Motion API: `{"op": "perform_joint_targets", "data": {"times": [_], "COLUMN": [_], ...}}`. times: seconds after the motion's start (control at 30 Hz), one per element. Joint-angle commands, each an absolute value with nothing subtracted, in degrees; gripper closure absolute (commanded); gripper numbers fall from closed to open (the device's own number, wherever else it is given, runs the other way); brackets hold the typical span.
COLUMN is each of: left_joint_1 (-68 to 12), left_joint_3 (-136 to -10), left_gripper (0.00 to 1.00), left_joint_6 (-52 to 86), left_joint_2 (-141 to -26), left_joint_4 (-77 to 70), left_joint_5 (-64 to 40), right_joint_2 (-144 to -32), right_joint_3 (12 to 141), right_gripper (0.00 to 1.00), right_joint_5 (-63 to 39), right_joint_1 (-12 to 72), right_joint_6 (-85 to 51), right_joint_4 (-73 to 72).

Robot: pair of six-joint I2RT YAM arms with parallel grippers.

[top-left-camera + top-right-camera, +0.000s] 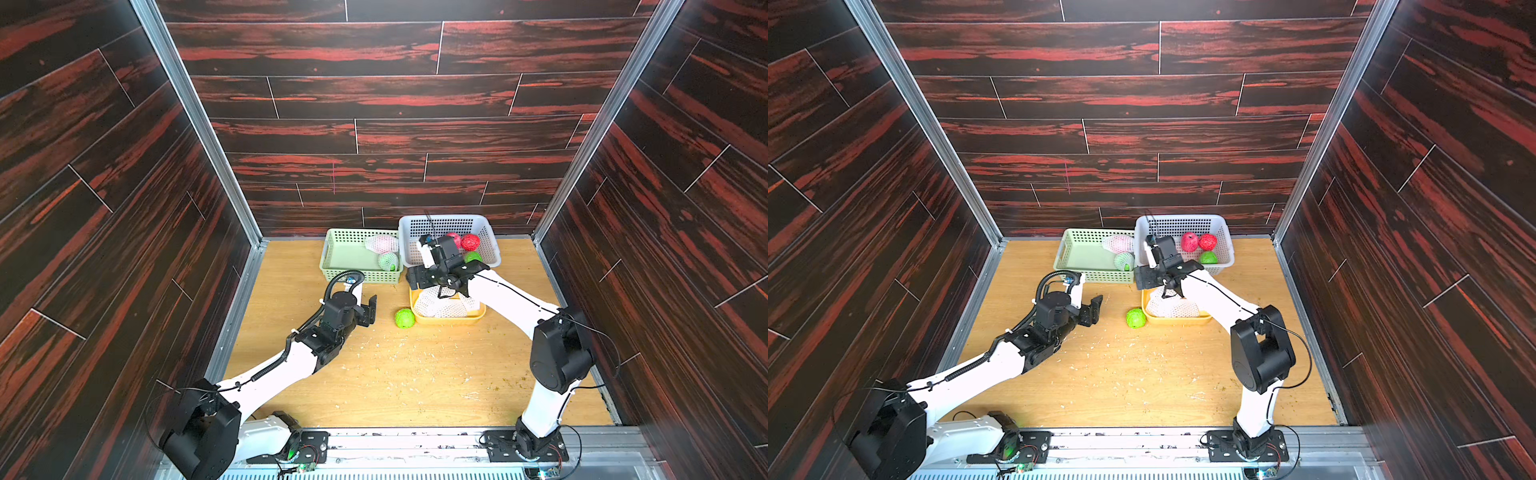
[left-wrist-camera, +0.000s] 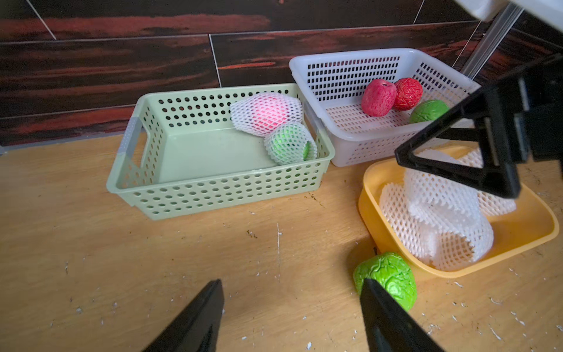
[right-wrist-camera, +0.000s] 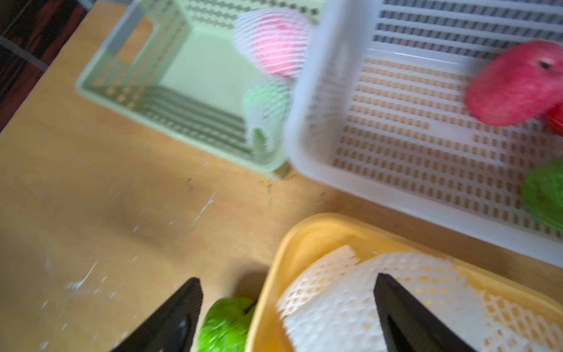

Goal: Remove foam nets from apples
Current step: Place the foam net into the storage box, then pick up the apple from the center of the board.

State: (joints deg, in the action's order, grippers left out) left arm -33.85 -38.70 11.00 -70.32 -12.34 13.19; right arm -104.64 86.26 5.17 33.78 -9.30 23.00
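Nets [image 2: 266, 114] left on two apples [image 2: 286, 146] in the green basket [image 2: 219, 195] look soft, light and stretchy (pinch a frilled end, not the fruit), while left gripper [image 2: 291, 283] and right gripper [image 3: 287, 277] both hang open, holding nothing.

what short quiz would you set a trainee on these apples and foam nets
1. How many netted apples lie in the green basket?
2. The loose foam nets lie heaped in: A the green basket, B the yellow tray, C the white basket.
3. True or false: the left gripper is open and holds nothing.
Key: 1 two; 2 B; 3 true.
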Motion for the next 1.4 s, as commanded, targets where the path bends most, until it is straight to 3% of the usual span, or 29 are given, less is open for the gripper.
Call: {"op": "perform_joint_targets", "data": {"times": [0.0, 0.23, 0.5, 1.37], "left_joint_1": [-33.7, -33.5, -33.3, -33.2], "left_joint_3": [-36.2, -32.7, -32.7, -32.9], "left_gripper": [0.24, 0.24, 0.24, 0.24], "left_joint_6": [13.3, 14.3, 14.2, 14.4], "left_joint_2": [-66.8, -63.7, -64.0, -66.9], "left_joint_4": [-8.4, -7.1, -7.4, -8.1], "left_joint_5": [14.0, 16.3, 16.0, 16.2], "right_joint_2": [-103.9, -114.9, -122.6, -124.9], "right_joint_3": [89.0, 98.4, 103.5, 99.6], "right_gripper": [0.08, 0.08, 0.09, 0.07], "right_joint_5": [-1.1, 4.5, 7.7, 6.5], "right_joint_1": [36.8, 43.0, 43.9, 45.0], "right_joint_6": [-4.5, -3.6, -7.8, -5.5], "right_joint_4": [32.2, 47.1, 51.5, 54.3]}}
